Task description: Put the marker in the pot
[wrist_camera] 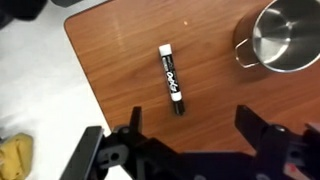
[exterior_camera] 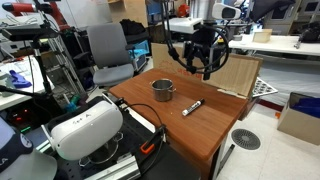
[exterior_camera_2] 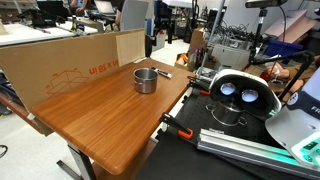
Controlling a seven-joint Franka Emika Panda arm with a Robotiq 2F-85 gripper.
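None of the task is done yet: the short black-and-white marker [wrist_camera: 172, 78] lies flat on the brown wooden table [wrist_camera: 110, 60], near the small shiny steel pot [wrist_camera: 283, 38] but apart from it. The black gripper [exterior_camera: 200, 70] hangs above, jaws spread wide and holding nothing. Grasping, carrying and dropping all remain.

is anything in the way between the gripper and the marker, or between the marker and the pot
Nothing visible. The gripper hangs open above the marker, with only bare table between marker and pot.
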